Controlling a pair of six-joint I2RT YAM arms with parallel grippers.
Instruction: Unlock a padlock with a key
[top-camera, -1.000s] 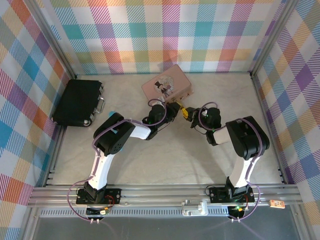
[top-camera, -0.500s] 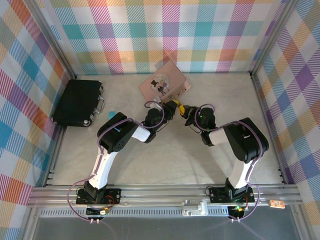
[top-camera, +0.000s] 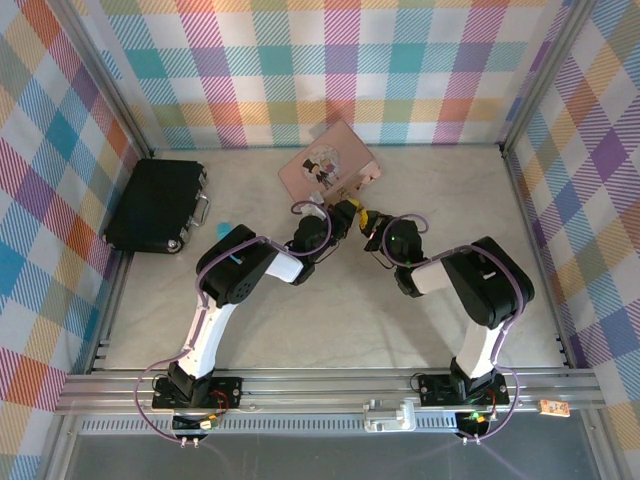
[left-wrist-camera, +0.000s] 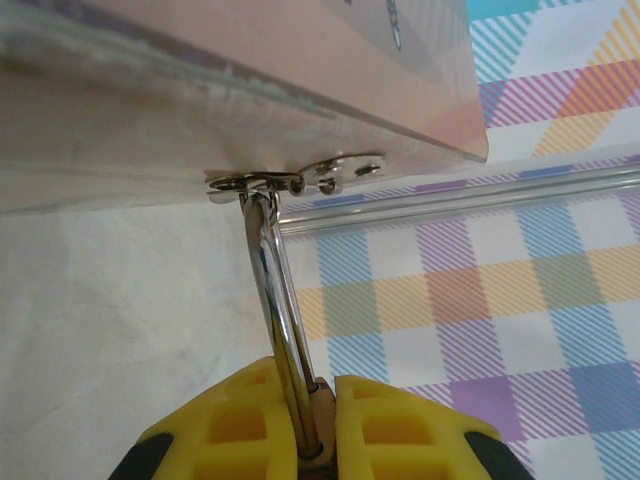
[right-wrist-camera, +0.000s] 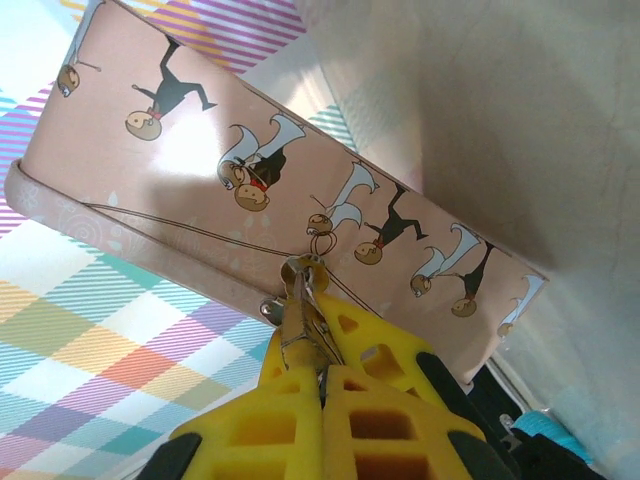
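The pink illustrated box (top-camera: 330, 165) stands tipped up at the back of the table. In the left wrist view the padlock's thin silvery shackle (left-wrist-camera: 274, 300) hangs from the box's metal hasp (left-wrist-camera: 290, 183). My left gripper (left-wrist-camera: 322, 388) is shut on the small brass body, which is mostly hidden between the yellow fingers. My right gripper (right-wrist-camera: 322, 378) is shut on a thin brass-silver key (right-wrist-camera: 298, 335) that points up at the hasp area of the box (right-wrist-camera: 300, 190). From above, the left gripper (top-camera: 345, 213) and right gripper (top-camera: 372, 222) almost touch just below the box.
A black case (top-camera: 155, 205) lies at the left wall. Checked walls close in the back and both sides. A yellow finger (right-wrist-camera: 390, 350) of the left gripper shows right behind the key. Bare table (top-camera: 330, 320) lies in front of the arms.
The pink box has swung round and tipped up on its edge. Both grippers have barely shifted, and the right one is still close to the left.
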